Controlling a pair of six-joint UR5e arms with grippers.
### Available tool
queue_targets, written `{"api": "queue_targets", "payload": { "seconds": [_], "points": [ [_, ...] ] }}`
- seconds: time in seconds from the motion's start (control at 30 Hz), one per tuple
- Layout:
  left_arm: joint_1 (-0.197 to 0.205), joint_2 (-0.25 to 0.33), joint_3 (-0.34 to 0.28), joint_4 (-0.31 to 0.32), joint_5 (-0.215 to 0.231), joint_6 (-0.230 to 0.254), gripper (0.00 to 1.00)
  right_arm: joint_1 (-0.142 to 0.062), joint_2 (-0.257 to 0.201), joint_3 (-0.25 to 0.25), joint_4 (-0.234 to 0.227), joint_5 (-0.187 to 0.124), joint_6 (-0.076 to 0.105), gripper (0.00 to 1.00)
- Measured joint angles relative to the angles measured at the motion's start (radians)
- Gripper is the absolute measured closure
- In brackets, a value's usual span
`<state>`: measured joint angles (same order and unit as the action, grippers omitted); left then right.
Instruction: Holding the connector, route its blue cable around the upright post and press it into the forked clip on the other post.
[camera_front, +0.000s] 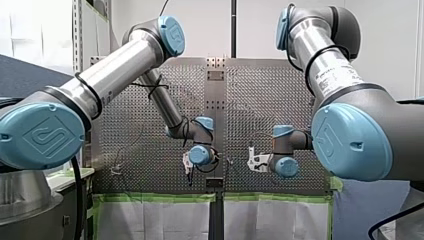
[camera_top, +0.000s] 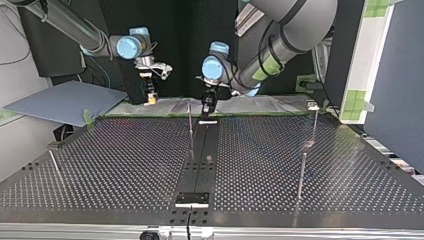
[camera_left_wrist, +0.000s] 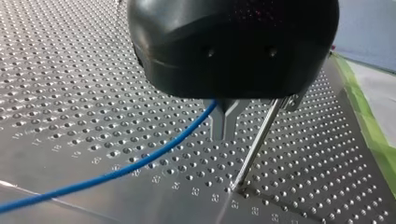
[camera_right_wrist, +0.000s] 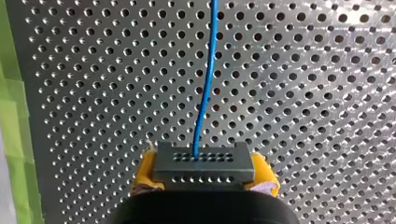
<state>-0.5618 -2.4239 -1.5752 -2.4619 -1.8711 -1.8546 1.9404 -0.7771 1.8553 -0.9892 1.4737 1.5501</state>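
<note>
1. The connector (camera_right_wrist: 204, 164), a dark grey block with rows of small holes, is clamped between the yellow pads (camera_right_wrist: 144, 171) of my right gripper (camera_right_wrist: 204, 173), which is closed firmly on its two ends. This hold is judged to keep the cable's end fixed and steerable.
2. The blue cable (camera_right_wrist: 204, 84) is seen leaving the connector's face and running straight ahead over the perforated table (camera_right_wrist: 303, 70).
3. In the left wrist view, the metal fingers (camera_left_wrist: 218, 123) of my left gripper (camera_left_wrist: 225, 126) are brought together to a point. The cable is seen going in at their root. It is judged to be pinched there so that the slack can be guided.
4. A thin upright post (camera_left_wrist: 256, 147) stands just beside those fingers, with the cable on the fingers' other side. As far as can be told, the cable is not yet wrapped around the post.
5. In the top view, both grippers are seen hanging near the table's far edge. My right one is at the view's left, and my left one is near the middle.
6. No box, tray or bin is shown. The only holder named in the task is the forked clip. Which post carries it cannot be told, and no cable is seen seated in any post's top.
</note>
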Motion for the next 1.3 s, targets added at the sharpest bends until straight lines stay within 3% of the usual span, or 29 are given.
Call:
{"api": "queue_targets", "payload": {
  "seconds": [0.5, 1.3],
  "points": [
    [0.033, 0.0, 0.002, -0.003, 0.028, -0.007, 1.0, -0.047, 0.001, -0.058, 0.062, -0.045, 0.009, 0.98],
    [0.06, -0.067, 0.046, -0.011, 0.09, -0.022, 1.0, -0.098, 0.007, -0.113, 0.102, -0.095, 0.02, 0.98]
  ]
}}
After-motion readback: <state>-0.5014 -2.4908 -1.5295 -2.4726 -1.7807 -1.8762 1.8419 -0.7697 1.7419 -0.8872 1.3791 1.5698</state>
